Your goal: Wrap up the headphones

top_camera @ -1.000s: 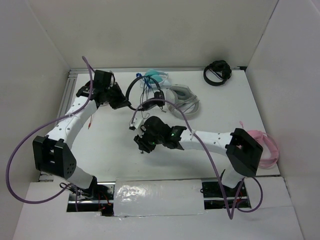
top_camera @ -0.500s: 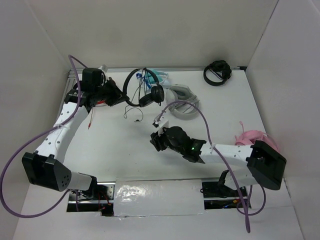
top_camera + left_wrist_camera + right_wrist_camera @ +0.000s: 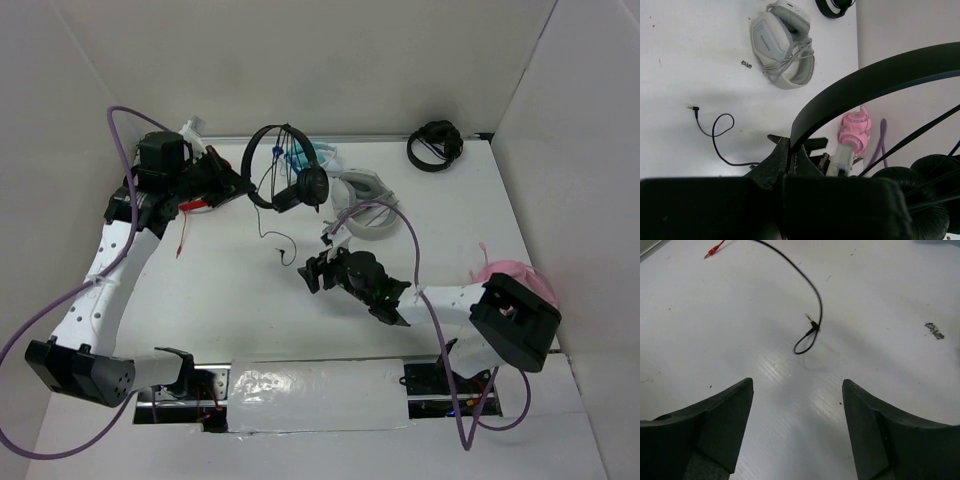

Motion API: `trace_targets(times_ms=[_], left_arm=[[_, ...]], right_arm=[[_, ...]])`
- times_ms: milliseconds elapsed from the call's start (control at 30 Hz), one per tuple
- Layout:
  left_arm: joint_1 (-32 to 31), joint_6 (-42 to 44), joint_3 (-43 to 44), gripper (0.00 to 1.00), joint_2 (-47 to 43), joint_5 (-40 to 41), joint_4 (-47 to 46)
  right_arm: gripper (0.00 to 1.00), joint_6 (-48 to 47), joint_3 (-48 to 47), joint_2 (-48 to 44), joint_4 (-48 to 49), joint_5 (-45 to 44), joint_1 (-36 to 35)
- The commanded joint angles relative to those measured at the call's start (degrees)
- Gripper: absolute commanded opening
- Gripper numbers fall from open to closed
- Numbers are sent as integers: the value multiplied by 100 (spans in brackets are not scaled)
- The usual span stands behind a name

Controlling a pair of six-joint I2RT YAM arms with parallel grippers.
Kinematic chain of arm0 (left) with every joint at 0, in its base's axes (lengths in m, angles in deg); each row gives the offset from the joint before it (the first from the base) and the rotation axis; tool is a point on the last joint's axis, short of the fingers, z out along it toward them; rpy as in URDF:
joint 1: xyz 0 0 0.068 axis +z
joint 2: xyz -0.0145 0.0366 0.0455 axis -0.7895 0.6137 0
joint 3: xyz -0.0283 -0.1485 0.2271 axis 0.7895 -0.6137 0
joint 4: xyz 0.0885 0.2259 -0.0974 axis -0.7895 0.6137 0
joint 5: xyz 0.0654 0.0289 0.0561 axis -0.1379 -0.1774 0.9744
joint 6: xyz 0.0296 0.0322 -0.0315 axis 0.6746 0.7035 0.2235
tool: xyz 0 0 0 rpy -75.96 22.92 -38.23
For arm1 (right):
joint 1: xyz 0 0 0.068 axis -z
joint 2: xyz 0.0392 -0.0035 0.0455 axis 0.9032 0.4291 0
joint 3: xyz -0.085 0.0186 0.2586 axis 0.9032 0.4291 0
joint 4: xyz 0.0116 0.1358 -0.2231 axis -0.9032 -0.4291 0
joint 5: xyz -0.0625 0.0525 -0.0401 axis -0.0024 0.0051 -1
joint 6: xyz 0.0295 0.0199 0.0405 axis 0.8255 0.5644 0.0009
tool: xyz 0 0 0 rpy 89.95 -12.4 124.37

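Note:
The slim black headphones hang in the air at the back left, earcups to the right. My left gripper is shut on the thin headband, which shows clamped in the left wrist view between the fingers. The long thin cable drops to the table and ends in a small loop and plug. My right gripper is open and empty just above the table, its opening facing the plug a short way ahead.
Teal headphones and a grey-white headset lie behind and right of the earcups. A bundled black headset sits at the back right corner. Pink headphones lie at the right edge. A red wire lies at left.
My left gripper has lifted the headphones up and back to the left, so the cable now trails down to the table. My right gripper has drawn back to the right and turned toward the plug.

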Motion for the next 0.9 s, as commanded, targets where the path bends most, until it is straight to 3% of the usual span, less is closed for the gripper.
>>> trace_targets(times_ms=[0, 33, 67, 167, 433, 600, 700, 800, 867], left_arm=[[-58, 121, 265, 0, -312, -278, -255], [-66, 112, 247, 0, -338, -252, -255], [-75, 112, 247, 0, -330, -243, -246], [-84, 95, 247, 0, -330, -251, -220], [-128, 85, 256, 0, -435, -330, -273], [-146, 112, 291, 0, -505, -286, -211], [-154, 147, 361, 0, -549, -339, -194], [-172, 147, 396, 0, -619, -278, -159], [-172, 165, 370, 0, -690, -252, -159]], right_arm=[[79, 131, -44, 343, 998, 660, 83], [81, 148, -106, 423, 990, 810, 82], [99, 157, -176, 493, 981, 950, 65], [100, 271, -309, 757, 1086, 1267, 21], [100, 658, -801, 1627, 1402, 996, -5], [100, 887, -1468, 2356, 1167, 136, 3], [99, 983, -1873, 2717, 876, 64, 21], [94, 1089, -2040, 2928, 814, 55, 21], [70, 1124, -2163, 2999, 613, 38, 21]])
